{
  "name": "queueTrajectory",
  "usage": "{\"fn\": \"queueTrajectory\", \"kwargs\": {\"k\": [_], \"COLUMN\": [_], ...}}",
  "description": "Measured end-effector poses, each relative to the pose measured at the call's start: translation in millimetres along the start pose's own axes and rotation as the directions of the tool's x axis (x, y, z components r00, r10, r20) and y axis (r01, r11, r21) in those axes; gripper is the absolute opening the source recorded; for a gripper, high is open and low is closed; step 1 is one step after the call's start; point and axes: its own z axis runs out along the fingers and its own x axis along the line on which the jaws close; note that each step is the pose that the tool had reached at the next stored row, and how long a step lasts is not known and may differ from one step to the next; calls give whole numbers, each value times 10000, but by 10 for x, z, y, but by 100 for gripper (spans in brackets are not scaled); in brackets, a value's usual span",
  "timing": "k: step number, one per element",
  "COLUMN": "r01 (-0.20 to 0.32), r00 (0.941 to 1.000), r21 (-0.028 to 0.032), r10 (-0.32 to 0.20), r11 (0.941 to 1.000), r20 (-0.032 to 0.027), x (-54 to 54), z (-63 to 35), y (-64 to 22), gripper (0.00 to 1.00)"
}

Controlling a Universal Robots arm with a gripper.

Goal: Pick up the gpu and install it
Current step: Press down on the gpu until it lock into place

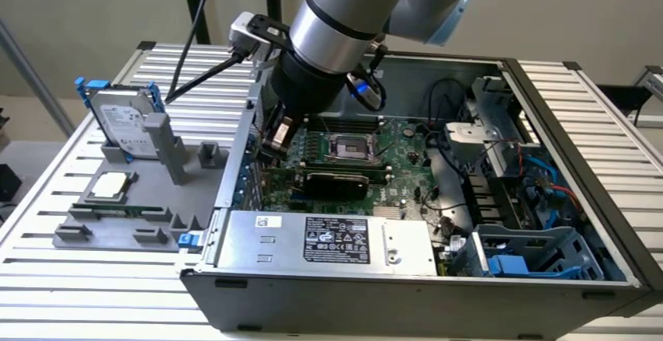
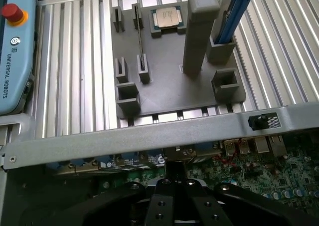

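My silver-and-grey arm (image 1: 342, 15) reaches steeply down from above into the open grey metal computer case (image 1: 580, 123), its wrist turned so my black gripper (image 1: 279, 133) hangs low over the green motherboard (image 1: 399, 151), close to the case's rear wall on the exterior view's left. In the wrist view my gripper (image 2: 174, 198) sits with its black knuckles drawn close, and my jaws look together, with nothing clamped between them.

The gpu (image 1: 334, 179), a slim card with a black face on a green board, lies just below my jaws, seated upright on the motherboard and apart from me. Beyond my jaws, over the grey case rim (image 2: 149, 131), stands the grey plastic fixture tray (image 2: 169, 86) on the slatted aluminium table (image 2: 75, 61). It carries a square silver processor chip (image 2: 166, 17), a narrow green memory stick (image 2: 141, 36) on edge, and the silver hard drive in a blue frame (image 1: 126, 120).
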Motion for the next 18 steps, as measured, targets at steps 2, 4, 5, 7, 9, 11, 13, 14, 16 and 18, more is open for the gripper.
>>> {"fn": "queueTrajectory", "kwargs": {"k": [2,4,5,7,9,11,13,14,16,18], "r01": [-37,-73,-89,-125,-156,-175,-195,-204,-224,-245], "r00": [10000,10000,10000,9999,9999,9998,9998,9998,9997,9997], "r21": [-15,-27,-32,-40,-47,-51,-56,-57,-61,-65], "r10": [37,73,89,126,156,175,195,204,224,246], "r11": [10000,10000,10000,9999,9999,9998,9998,9998,9997,9997], "r20": [11,27,34,47,59,67,73,78,85,94], "x": [-1,-6,-10,-18,-21,-25,-30,-34,-38,-43], "z": [2,4,4,3,4,4,3,4,4,5], "y": [-1,-1,-1,1,3,3,4,5,6,8], "gripper": [11,11,11,11,11,11,11,11,11,11]}}
